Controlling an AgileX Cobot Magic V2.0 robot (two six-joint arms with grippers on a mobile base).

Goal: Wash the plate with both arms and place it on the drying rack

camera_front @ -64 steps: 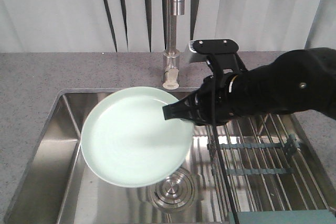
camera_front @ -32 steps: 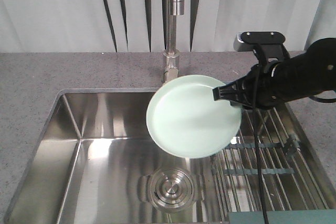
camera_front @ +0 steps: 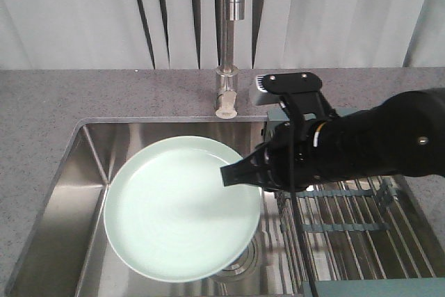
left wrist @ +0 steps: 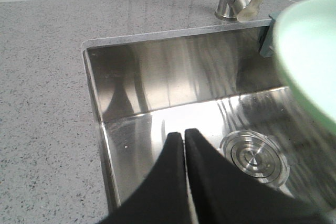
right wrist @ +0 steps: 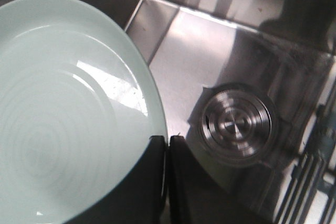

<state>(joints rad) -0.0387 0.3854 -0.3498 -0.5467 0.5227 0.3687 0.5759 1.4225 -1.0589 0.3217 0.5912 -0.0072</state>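
Observation:
The pale mint-green plate (camera_front: 177, 220) hangs tilted over the middle of the steel sink, covering most of the drain. My right gripper (camera_front: 226, 175) is shut on its right rim, with the bulky black right arm (camera_front: 368, 151) stretching off to the right. In the right wrist view the plate (right wrist: 63, 108) fills the left side and the right gripper (right wrist: 167, 139) pinches its edge. The left gripper (left wrist: 184, 134) is shut on nothing above the sink's left part; the plate's edge (left wrist: 310, 56) is blurred at its far right. The drying rack (camera_front: 348, 220) lies across the sink's right side.
The faucet (camera_front: 228, 39) stands behind the sink on the grey speckled counter (camera_front: 55, 102). The sink's left wall (camera_front: 90, 165) slopes down steeply. The round drain (left wrist: 254, 157) sits in the sink floor. A teal bar (camera_front: 375, 288) borders the rack at the front.
Half a second ago the plate was held high near the rack under the faucet. It has swung back left and lower over the sink, still in the right gripper.

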